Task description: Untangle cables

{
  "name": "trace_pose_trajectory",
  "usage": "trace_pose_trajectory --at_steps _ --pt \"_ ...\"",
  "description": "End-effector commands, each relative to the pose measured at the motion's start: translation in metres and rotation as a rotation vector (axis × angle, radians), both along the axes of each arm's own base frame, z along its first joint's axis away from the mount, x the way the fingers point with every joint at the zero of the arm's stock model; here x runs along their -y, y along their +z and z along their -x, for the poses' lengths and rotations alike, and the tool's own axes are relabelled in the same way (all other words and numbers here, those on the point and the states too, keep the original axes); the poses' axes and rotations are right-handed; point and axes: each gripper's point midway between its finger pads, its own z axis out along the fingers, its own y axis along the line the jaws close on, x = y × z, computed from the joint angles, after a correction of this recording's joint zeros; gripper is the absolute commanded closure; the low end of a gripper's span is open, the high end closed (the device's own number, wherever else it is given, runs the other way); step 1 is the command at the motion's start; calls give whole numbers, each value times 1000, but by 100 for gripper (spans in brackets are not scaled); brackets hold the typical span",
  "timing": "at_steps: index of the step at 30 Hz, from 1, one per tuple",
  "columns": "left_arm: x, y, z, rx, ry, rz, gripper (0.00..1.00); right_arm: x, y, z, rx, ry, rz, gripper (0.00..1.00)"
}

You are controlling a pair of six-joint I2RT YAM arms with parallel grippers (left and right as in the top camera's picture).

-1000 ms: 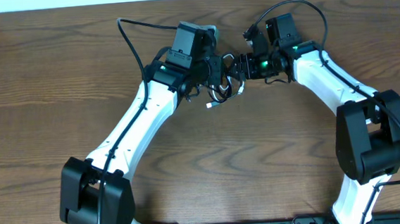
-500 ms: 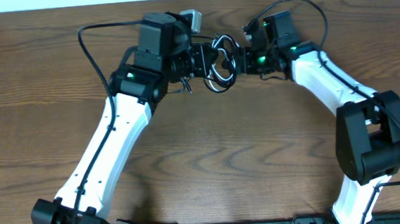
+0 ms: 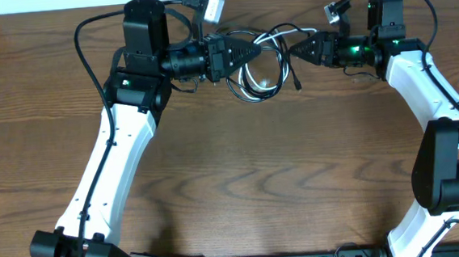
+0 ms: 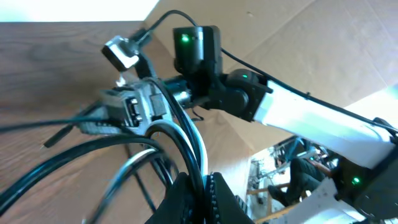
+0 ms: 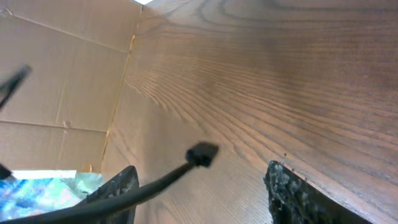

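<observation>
The right arm had drawn slightly away, the cables point(image 4: 193, 146) hanging in slack loops. Left gripper point(image 4: 202, 186) clamped them; right gripper point(image 5: 205, 196) stood apart. Risk: pulling could tighten the tangle.

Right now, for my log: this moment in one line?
left end effector: shut on cables | right end effector: open | cables: tangled loops

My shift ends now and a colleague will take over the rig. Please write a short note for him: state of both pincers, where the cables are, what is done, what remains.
The left pincer is shut on the cables, black cord and white cord together.
The right pincer is open; the black cord's plug end shows in its gap, not clamped.
The loops hang tangled between both pincers.
Done: bundle gripped on one side.
Left: a second grip, then pull the two cords apart.
</observation>
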Motion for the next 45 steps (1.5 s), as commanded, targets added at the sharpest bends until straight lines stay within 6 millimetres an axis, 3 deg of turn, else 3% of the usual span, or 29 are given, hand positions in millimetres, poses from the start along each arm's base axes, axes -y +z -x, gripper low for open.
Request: trace_pose_trajectory --at_steps 1,4,6,9,11,14,20,25,28,32,36,40,43,45 --pt "-3 12 8 74 -56 19 93 4 18 0 52 -8 5 40" --pt "-7 8 3 72 -42 14 93 11 39 2 123 -18 24 39" --pt "-13 3 -6 73 -4 -2 93 35 55 1 149 -127 114 37" --pt "-20 -2 -20 76 79 -37 93 59 65 4 155 -246 229 35" --pt "-24 -4 -30 80 136 -58 93 63 71 8 160 -279 272 34" --pt "-31 -3 -47 65 242 -67 93 49 82 16 183 -251 263 32" --pt "-44 -7 -68 5 398 -81 92 -9 102 34 248 -67 142 31" --pt "-47 -14 -74 -58 467 -88 92 -50 83 32 171 -108 178 32" --pt "-39 -20 -71 -78 479 -110 93 -75 67 25 134 -149 191 38" --pt "-32 -29 -68 -99 501 -146 93 -96 51 19 112 -176 204 46" --pt "-27 -30 -66 -102 497 -150 93 -106 19 12 73 -218 270 59" --pt "-38 -30 -74 -95 543 -156 93 -89 -18 10 -15 -294 377 77" --pt "-55 -29 -82 -95 581 -153 93 -55 -41 14 -91 -368 503 82" --pt "-70 -31 -88 -105 614 -156 93 -43 -44 13 -101 -374 522 83"
